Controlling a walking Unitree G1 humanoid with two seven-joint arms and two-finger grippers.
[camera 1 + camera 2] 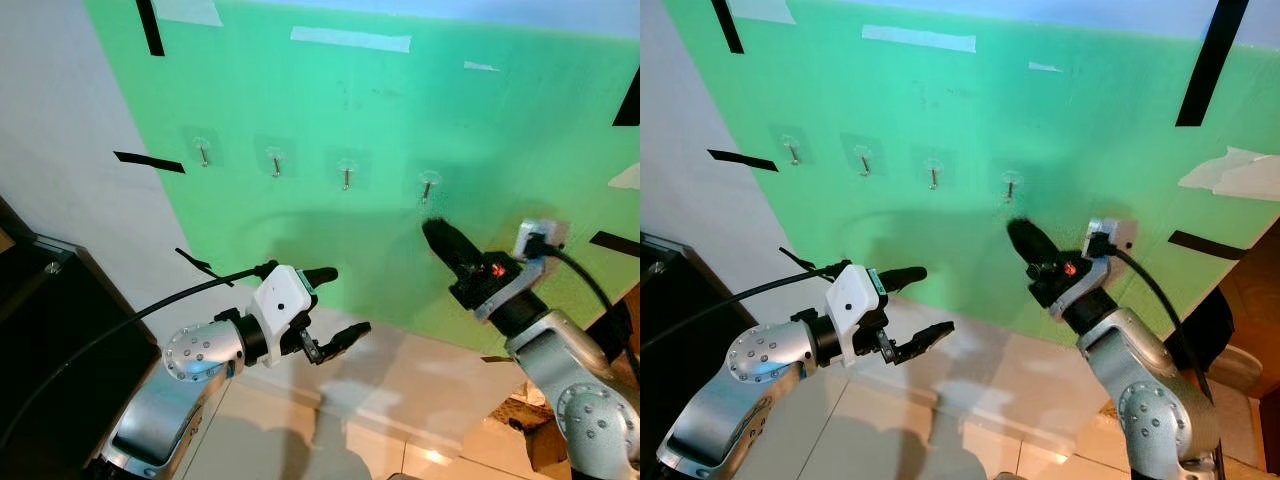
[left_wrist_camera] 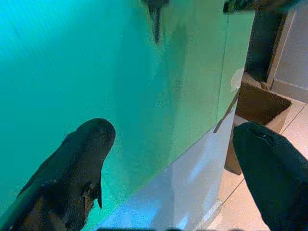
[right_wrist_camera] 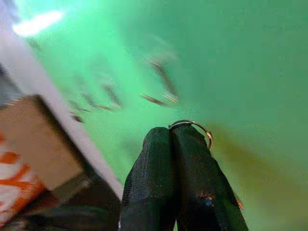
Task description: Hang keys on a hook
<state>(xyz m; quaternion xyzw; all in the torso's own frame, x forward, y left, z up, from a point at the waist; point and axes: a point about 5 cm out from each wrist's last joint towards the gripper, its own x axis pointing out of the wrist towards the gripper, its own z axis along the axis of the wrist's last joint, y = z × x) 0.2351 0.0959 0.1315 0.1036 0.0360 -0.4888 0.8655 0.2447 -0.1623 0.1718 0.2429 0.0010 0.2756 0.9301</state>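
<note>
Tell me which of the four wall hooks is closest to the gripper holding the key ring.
The rightmost hook: it sits just above the right gripper, which pinches the key ring.

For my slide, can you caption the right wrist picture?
Right gripper shut on a key ring, near the green board.

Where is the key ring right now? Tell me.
The key ring is pinched at the tips of the right gripper, raised just below the rightmost hook on the green board.
</note>
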